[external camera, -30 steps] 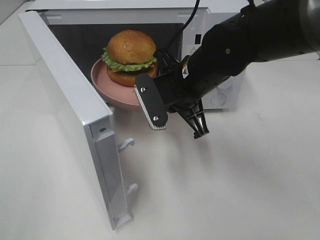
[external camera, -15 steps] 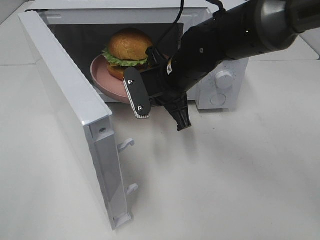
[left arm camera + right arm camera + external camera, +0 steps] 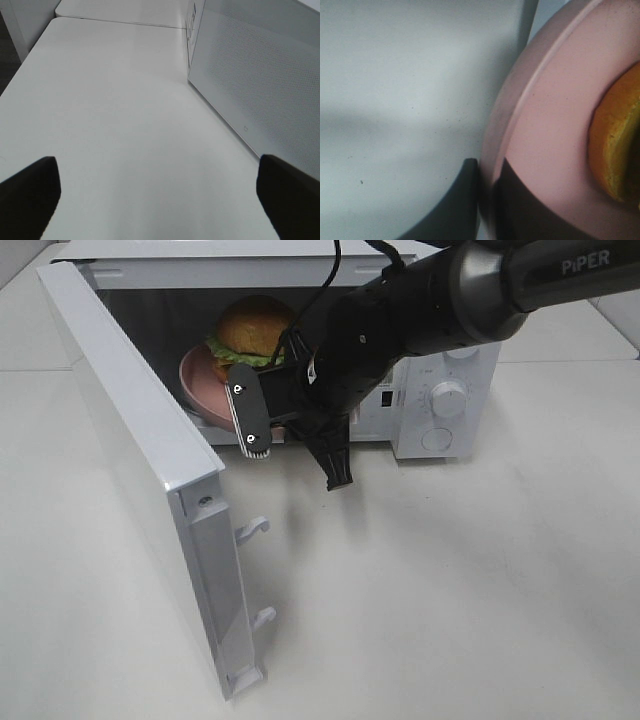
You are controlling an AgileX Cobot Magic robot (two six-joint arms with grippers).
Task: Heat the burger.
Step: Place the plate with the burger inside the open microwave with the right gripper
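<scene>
The burger (image 3: 255, 325), with a golden bun and green lettuce, sits on a round pink plate (image 3: 200, 390) inside the open microwave (image 3: 445, 400). My right arm (image 3: 400, 320) reaches in from the right and hides the plate's near right side. In the right wrist view, my right gripper (image 3: 487, 197) is shut on the pink plate's rim (image 3: 555, 120), with the bun's edge (image 3: 615, 145) just beyond. My left gripper (image 3: 159, 200) is open over bare table, its fingers (image 3: 30, 195) wide apart with nothing between them, beside the outer face of the microwave door (image 3: 260, 75).
The microwave door (image 3: 130, 440) swings out wide toward the front left, its latch hooks (image 3: 255, 528) sticking out. The control knobs (image 3: 448, 398) are on the microwave's right front. White table (image 3: 450, 590) lies in front.
My right arm has carried the plate and burger back and to the left, deeper into the microwave cavity. The left gripper stays open.
</scene>
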